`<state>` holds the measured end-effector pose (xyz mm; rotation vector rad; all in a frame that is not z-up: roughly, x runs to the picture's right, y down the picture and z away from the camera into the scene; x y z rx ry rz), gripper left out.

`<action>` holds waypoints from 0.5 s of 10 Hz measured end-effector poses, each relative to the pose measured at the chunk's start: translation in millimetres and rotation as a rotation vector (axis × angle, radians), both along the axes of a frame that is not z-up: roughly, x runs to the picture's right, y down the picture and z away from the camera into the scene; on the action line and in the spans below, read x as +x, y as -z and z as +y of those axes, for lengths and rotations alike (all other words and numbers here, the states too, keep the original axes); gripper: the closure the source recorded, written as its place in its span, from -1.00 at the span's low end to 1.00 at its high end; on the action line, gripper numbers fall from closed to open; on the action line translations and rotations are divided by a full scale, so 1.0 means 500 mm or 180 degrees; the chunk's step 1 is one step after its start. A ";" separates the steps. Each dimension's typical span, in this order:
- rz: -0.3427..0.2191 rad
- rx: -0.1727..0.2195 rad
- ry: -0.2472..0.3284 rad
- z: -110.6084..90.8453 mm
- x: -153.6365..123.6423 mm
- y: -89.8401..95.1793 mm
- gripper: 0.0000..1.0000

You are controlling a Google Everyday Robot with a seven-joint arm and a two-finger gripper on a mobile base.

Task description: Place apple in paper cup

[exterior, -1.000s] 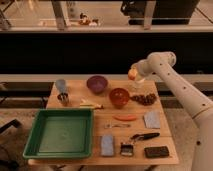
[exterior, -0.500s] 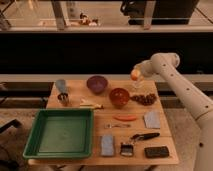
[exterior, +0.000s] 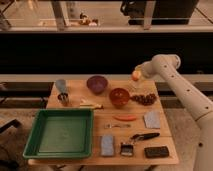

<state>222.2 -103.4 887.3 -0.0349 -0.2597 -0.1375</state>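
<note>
Apple (exterior: 135, 75) up in the air is what we are watching: the small orange-yellow fruit sits at the tip of the white arm (exterior: 175, 85), held in the pincer (exterior: 137, 75), which we read as starting to open around it, above the far right corner of the desk (exterior: 165, 145). We cannot pick out the paper cup with any certainty; whatever stands directly under the fruit blends into the wood there. Down on the desk, we see a red-orange bowl (exterior: 119, 97) just left of and below the held fruit, and a purple bowl (exterior: 97, 83) further left along the back edge. A dark cluster of grapes (exterior: 145, 99) lies right beside the red-orange bowl, on its right. At the far left corner stands a blue-grey cup (exterior: 61, 86), with a small shiny metal cup (exterior: 64, 99) just in front of it. A big green tray (exterior: 61, 133) fills the front left of the desk. We spot a long orange carrot (exterior: 125, 118) lying flat near the middle, a grey cloth (exterior: 152, 119) to its right, a blue-grey sponge (exterior: 107, 145) near the front edge, and a flat black object (exterior: 156, 151) at the front right corner.
</note>
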 end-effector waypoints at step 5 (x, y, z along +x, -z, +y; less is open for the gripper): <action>0.0109 0.0260 -0.0050 -0.077 0.023 -0.021 -0.38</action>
